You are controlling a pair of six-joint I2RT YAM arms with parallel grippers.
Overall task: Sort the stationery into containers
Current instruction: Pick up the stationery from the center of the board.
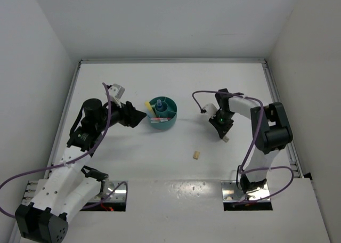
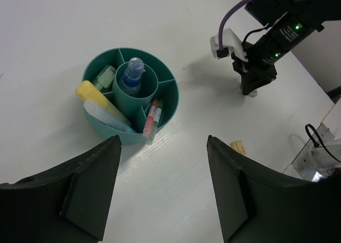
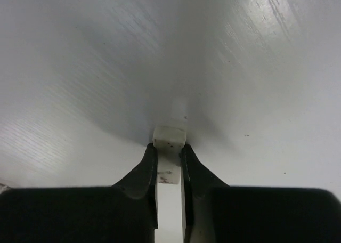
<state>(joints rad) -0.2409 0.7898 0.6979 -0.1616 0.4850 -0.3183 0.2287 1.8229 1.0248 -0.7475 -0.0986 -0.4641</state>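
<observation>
White table (image 1: 160,78): right hand (image 3: 169,153) pinches beige stick (image 3: 169,136), tan block (image 1: 196,155) nearby; left hand (image 2: 162,142) wide by organiser (image 1: 165,127).

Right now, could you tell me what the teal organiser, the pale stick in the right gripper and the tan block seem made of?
The teal organiser looks like moulded plastic: thin smooth walls, soft sheen. The pale stick pinched in the right gripper is matte with dark flecks, possibly eraser or wax; unclear. The tan block looks dull, maybe rubber or wood; too small to tell.
</observation>
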